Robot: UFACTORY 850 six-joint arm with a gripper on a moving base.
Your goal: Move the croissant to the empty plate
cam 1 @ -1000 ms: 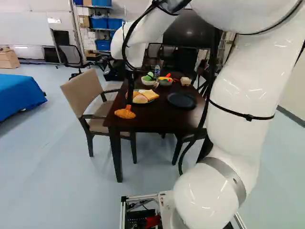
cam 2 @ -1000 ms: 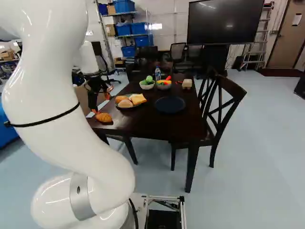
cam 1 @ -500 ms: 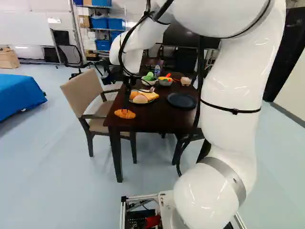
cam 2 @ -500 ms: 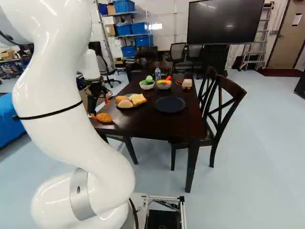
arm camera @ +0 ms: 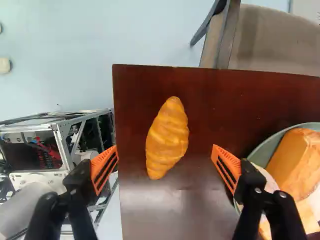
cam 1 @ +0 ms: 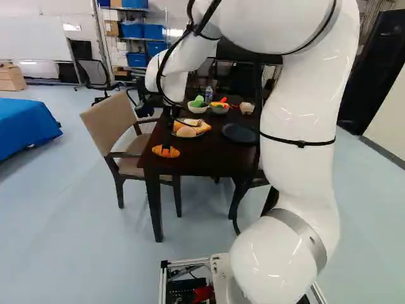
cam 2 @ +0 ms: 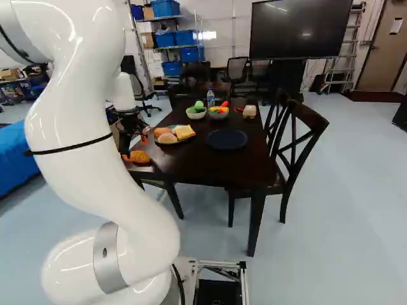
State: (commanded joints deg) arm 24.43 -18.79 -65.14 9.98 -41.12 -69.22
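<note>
In the right base view my gripper (cam 2: pixel 135 147) is at the table's near left corner, close by the croissant (cam 2: pixel 139 157). The wrist view shows the gripper (arm camera: pixel 165 165) wide open, its orange pads apart, with the croissant (arm camera: pixel 168 138) lying on the dark table (arm camera: pixel 210 105) ahead of and between them, untouched. A dark empty plate (cam 2: pixel 227 139) stands toward the table's right side. The plate with bread pieces (arm camera: pixel 265 150) lies beside one finger; in the right base view that full plate (cam 2: pixel 166 141) is just beyond the croissant.
Two bowls (cam 2: pixel 196 113) (cam 2: pixel 218 113), a bottle (cam 2: pixel 210 98) and a small light box (cam 2: pixel 249 112) stand farther back on the table. A beige armchair (cam 1: pixel 114 126) is at the table's left side, a dark wooden chair (cam 2: pixel 294 149) at its right.
My gripper has come lower over the croissant, its fingers still apart. The croissant and plates have not moved, and the base has stayed put.
</note>
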